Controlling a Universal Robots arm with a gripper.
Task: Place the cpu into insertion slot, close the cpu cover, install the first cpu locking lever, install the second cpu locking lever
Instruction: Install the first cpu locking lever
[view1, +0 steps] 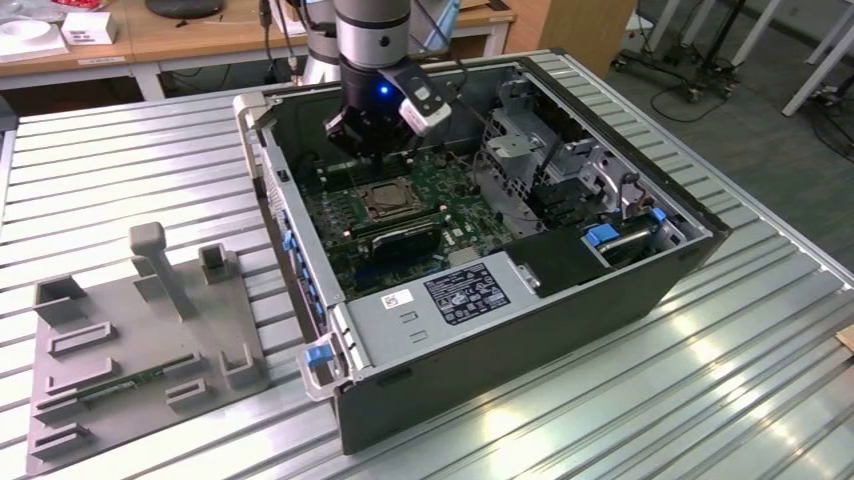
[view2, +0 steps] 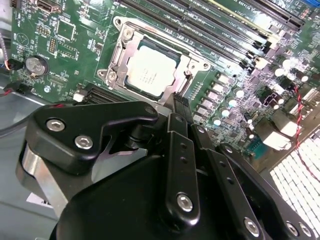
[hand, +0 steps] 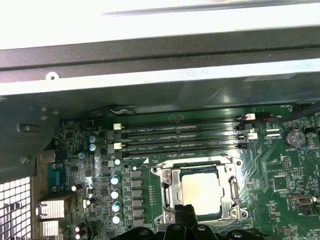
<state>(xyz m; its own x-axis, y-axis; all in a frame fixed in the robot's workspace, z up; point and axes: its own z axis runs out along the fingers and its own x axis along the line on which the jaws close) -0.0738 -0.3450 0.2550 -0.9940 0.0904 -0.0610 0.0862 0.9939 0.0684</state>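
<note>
A robotics lab: a ribbed metal counter (view1: 747, 380) bears an opened computer case (view1: 534, 330) and grey fixture plate (view1: 120, 385), wooden desks (view1: 200, 40) and wheeled stands (view1: 687, 85) behind.

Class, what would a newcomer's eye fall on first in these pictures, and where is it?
The black end effector hanging inside the open computer case, mid-frame in the exterior view, stands out first. In both wrist views, the pale silver chip sits in its metal-framed socket on the green board, just beyond the end effector's tip.

Ribbed metal table (view1: 747, 400), wooden desk (view1: 200, 35) — grey floor (view1: 761, 120)
</note>
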